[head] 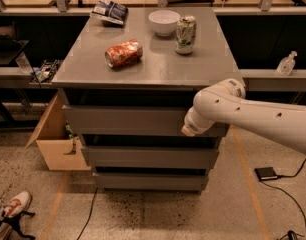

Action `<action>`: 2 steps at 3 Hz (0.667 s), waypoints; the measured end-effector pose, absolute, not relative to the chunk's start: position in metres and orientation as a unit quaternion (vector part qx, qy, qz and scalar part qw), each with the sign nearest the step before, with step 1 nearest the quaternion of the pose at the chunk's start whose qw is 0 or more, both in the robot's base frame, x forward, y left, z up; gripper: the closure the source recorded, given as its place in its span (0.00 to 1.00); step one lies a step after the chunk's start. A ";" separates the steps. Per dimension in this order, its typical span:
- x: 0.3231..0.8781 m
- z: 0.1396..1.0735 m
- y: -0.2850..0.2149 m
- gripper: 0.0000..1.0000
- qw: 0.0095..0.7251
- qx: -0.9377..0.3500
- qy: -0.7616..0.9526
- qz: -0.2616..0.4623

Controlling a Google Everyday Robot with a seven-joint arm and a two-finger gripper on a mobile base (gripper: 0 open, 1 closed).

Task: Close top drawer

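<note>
The top drawer (123,121) is the uppermost of three grey drawers in the cabinet. Its plain front stands out a little from under the tabletop (148,71), with a dark gap above it. My gripper (190,129) is at the end of the white arm that reaches in from the right. It is against the right part of the top drawer's front, and its tip shows below the wrist. The two lower drawer fronts (148,156) sit below, set further back.
On the tabletop are a red crumpled can (124,53), a white bowl (164,21), a green-and-white can (185,34) and a dark bag (109,11). An open cardboard box (55,141) stands left of the cabinet. A shoe (14,205) and a black device with cable (267,173) lie on the floor.
</note>
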State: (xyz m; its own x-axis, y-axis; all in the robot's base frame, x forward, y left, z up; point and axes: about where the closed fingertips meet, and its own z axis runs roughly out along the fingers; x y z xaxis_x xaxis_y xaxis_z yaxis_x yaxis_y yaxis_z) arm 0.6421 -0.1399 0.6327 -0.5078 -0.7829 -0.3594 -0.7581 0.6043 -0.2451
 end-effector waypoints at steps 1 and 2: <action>0.619 0.634 -0.162 1.00 0.200 -0.413 0.887 -0.037; 0.579 0.643 -0.191 1.00 0.185 -0.362 0.912 -0.047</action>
State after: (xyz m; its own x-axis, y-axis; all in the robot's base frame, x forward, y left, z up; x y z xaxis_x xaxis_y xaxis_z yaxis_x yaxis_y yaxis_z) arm 0.5793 -0.1907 0.6426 -0.6693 -0.6782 -0.3033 -0.6435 0.7333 -0.2195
